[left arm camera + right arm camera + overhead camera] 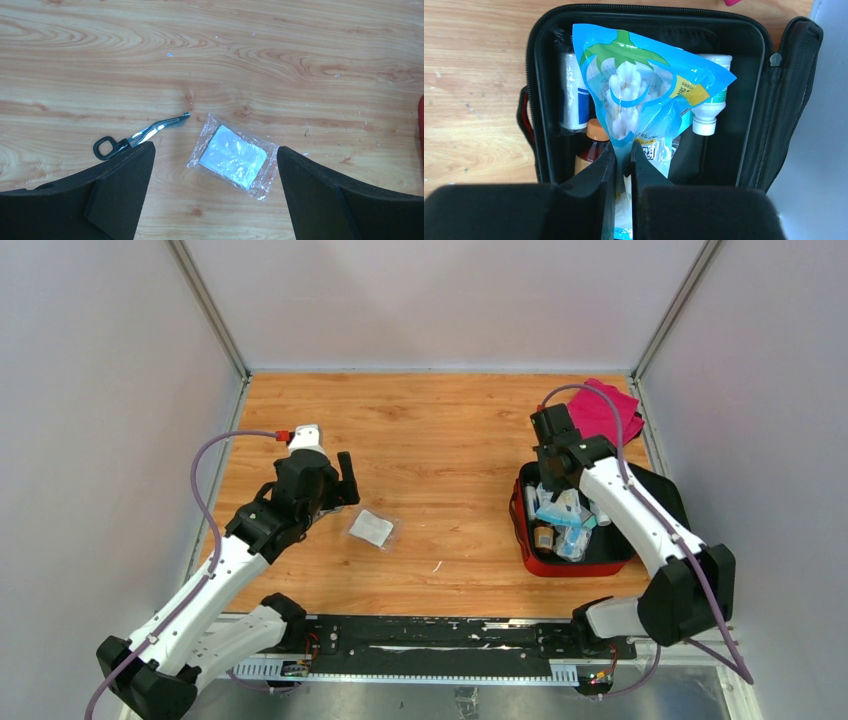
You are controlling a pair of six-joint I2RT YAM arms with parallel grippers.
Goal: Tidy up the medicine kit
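Pinched in right claw (624, 155): swab bag (634, 85), kit (649, 12) below. Lower flat between flanking bottles (711, 107), maybe tight. Leave left claw (215, 150) spread above pouch (232, 156).

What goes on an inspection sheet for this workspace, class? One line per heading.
Surface: wood-grain table, small white flecks.
Job's things: red medicine kit open, holding bottles and a roll; blue swab bag over them.
Clutter: scissors and clear packet on the table, apart; magenta cloth behind the kit.
Grippers: left gripper open above the packet; right gripper shut on the swab bag.
Cables: purple cable along each arm.
Surroundings: plain pale walls.
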